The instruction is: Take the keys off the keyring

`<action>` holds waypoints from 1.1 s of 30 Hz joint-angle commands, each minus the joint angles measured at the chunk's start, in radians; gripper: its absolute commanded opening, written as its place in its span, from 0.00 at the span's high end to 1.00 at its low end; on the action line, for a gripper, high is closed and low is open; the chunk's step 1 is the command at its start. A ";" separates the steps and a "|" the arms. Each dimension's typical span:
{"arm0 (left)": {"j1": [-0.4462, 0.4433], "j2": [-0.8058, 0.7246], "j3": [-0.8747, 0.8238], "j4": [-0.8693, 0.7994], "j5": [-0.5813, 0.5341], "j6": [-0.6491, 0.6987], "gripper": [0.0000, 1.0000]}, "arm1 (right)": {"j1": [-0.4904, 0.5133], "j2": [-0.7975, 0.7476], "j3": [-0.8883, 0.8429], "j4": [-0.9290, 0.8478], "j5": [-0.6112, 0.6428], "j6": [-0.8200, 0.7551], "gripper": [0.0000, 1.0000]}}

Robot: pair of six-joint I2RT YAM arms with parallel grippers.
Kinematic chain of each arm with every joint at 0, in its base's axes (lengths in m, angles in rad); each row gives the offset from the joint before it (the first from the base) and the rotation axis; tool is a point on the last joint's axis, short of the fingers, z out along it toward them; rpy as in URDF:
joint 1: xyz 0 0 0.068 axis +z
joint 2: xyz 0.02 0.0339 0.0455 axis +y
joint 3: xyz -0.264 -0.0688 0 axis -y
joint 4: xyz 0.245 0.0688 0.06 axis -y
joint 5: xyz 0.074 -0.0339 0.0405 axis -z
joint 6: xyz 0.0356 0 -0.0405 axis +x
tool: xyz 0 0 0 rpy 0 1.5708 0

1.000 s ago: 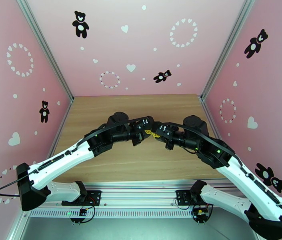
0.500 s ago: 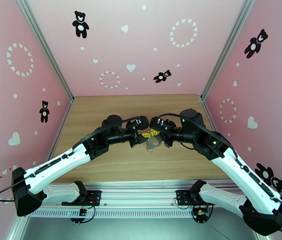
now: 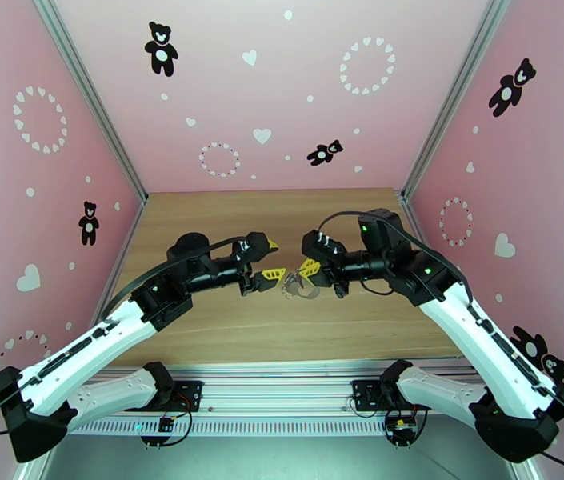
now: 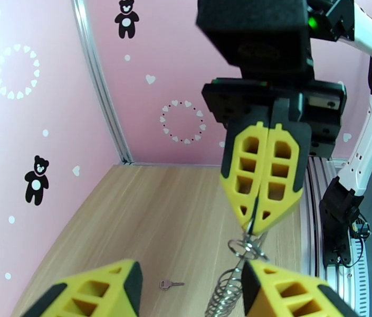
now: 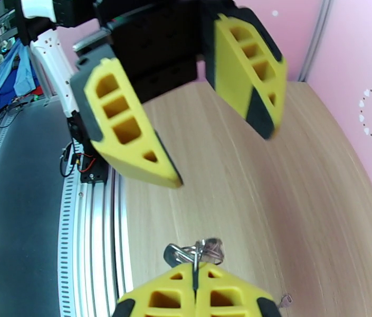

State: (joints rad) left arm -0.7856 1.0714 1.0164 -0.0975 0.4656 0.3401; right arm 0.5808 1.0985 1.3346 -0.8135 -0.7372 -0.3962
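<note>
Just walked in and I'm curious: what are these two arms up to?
The right arm's fingers are shut on the keyring, dangling it above the table. The left arm's fingers hang open just in front of it. One small key lies loose on the wood.

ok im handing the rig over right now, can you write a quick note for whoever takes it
Left end effector: open, holding nothing, facing the right one across a gap.
Right end effector: shut on the keyring, which hangs from its tips.
Done: one key lies loose on the table.
Second key: can't make it out, possibly in the ring cluster.
Left to do: find that key and pull it off if it's on the ring.
</note>
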 commanded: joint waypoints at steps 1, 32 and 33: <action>0.009 0.037 0.031 -0.029 0.058 0.049 0.45 | -0.008 0.010 0.052 -0.057 -0.079 -0.035 1.00; -0.001 0.166 0.067 0.015 0.369 0.184 0.50 | -0.048 0.050 0.091 -0.084 -0.259 -0.058 1.00; 0.001 0.166 0.064 0.030 0.369 0.175 0.50 | -0.047 0.048 0.090 -0.085 -0.256 -0.058 1.00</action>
State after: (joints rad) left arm -0.7822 1.2343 1.0603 -0.1223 0.7948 0.5266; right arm 0.5362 1.1442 1.3983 -0.9058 -0.9569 -0.4488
